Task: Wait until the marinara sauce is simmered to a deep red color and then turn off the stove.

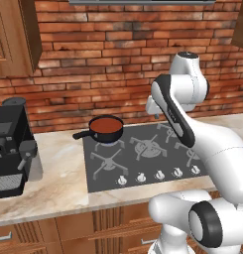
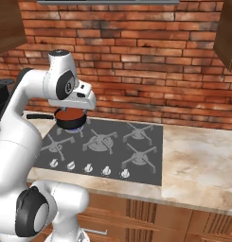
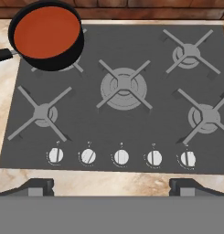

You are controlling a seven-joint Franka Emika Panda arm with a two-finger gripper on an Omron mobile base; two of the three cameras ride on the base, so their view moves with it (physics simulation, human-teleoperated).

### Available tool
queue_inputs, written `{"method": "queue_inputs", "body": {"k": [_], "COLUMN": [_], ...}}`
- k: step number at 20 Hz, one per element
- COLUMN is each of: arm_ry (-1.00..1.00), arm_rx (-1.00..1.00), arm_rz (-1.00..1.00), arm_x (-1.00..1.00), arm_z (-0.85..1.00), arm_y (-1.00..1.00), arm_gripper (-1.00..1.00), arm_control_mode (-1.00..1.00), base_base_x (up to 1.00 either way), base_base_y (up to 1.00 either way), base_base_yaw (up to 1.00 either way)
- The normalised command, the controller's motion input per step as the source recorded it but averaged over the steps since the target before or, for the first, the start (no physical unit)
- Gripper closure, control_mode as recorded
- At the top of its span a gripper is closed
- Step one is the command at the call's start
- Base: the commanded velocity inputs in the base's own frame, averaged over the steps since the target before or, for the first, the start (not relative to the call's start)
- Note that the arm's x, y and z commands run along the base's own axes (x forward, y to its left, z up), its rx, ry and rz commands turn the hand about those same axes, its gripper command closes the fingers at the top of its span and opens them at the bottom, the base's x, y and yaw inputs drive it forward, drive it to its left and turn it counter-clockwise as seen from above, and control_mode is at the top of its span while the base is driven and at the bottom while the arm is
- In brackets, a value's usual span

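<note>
The marinara sauce (image 3: 46, 32) is a flat orange-red disc in a small black saucepan (image 1: 106, 130) on the rear left burner of the stove (image 3: 122, 119). A bluish flame glows under the pan (image 2: 70, 119). Five white knobs (image 3: 121, 157) line the stove's front edge; the second from the left (image 3: 88, 157) is turned at a slant. My gripper (image 3: 113, 187) hovers high above the stove's front edge, open and holding nothing, with its fingertips (image 3: 38, 186) far apart. It touches neither the knobs nor the pan.
A black coffee machine (image 1: 11, 144) stands on the marble counter (image 1: 58, 183) left of the stove. The brick wall (image 1: 108, 64) rises behind. Wooden cabinets (image 1: 14, 34) hang at the upper left. Bare counter (image 2: 198, 165) stretches right of the stove.
</note>
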Motion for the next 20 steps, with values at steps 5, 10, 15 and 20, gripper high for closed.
{"method": "queue_inputs", "body": {"k": [5,10,15,20], "arm_ry": [0.0,0.0,0.0,0.0], "arm_rx": [0.0,0.0,0.0,0.0], "arm_rz": [0.0,0.0,0.0,0.0], "arm_x": [0.0,0.0,0.0,0.0], "arm_z": [0.0,0.0,0.0,0.0], "arm_y": [0.0,0.0,0.0,0.0], "arm_gripper": [-1.0,-1.0,-1.0,-1.0], "arm_control_mode": [-1.0,-1.0,-1.0,-1.0], "base_base_x": [0.0,0.0,0.0,0.0], "base_base_y": [0.0,0.0,0.0,0.0], "base_base_yaw": [0.0,0.0,0.0,0.0]}}
